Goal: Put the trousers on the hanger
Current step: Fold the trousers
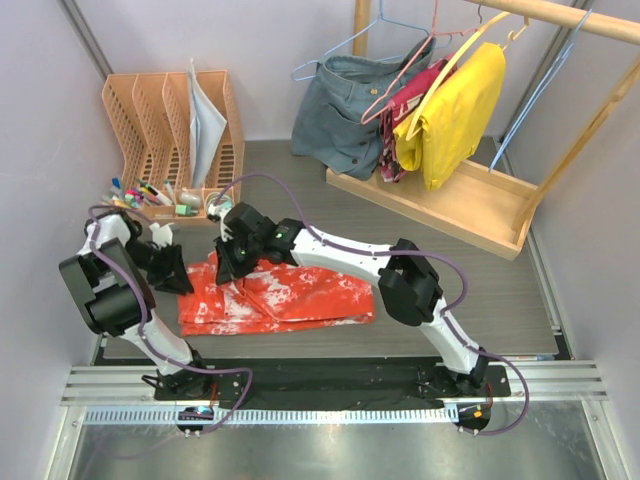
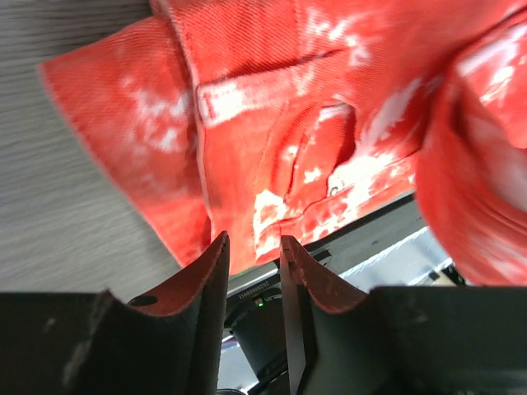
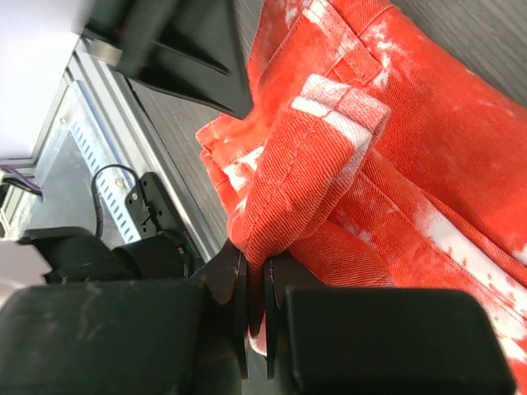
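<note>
The red-orange trousers [image 1: 290,295] with white splotches lie folded on the grey table, between the two arms. My right gripper [image 1: 232,262] is at their upper left part. In the right wrist view it [image 3: 255,267] is shut on a bunched fold of the trousers [image 3: 313,164], near the waistband. My left gripper [image 1: 180,272] is at the trousers' left edge. In the left wrist view it [image 2: 254,247] is open and empty, with the trousers [image 2: 280,123] just beyond the fingertips. An empty light-blue wire hanger [image 1: 548,80] hangs from the wooden rail at the far right.
A wooden rack [image 1: 450,205] stands at the back right. It holds a grey-blue denim garment [image 1: 345,110], a yellow garment [image 1: 455,110] and a pink hanger [image 1: 420,70]. An orange file organiser [image 1: 165,110] and pens [image 1: 150,195] stand at the back left.
</note>
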Controlling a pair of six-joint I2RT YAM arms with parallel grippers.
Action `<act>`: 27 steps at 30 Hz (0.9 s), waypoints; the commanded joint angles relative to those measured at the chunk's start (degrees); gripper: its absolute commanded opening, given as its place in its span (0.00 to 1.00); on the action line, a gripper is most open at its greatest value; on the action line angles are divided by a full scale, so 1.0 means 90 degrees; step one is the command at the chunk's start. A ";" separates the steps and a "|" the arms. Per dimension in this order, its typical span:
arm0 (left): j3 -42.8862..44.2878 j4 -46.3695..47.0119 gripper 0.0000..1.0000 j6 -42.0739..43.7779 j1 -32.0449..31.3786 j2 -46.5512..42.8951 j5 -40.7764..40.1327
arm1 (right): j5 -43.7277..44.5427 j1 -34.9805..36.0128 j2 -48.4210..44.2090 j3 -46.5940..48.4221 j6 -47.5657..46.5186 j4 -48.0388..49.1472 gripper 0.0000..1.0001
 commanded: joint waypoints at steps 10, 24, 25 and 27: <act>0.0030 0.0209 0.40 -0.0143 0.0257 0.0161 -0.0478 | 0.0186 0.0221 0.0003 0.0570 0.0245 0.0355 0.01; -0.0302 0.0474 0.00 -0.0124 0.0257 0.0768 -0.0547 | 0.0157 0.0416 0.0481 0.1137 0.0577 0.0424 0.01; -0.0283 0.0464 0.02 -0.0105 0.0257 0.0749 -0.0537 | 0.0157 0.0426 0.0520 0.1127 0.0568 0.0424 0.01; -0.0264 0.0425 0.03 -0.0085 0.0257 0.0709 -0.0469 | 0.0167 0.0426 0.0657 0.1166 0.0558 0.0453 0.01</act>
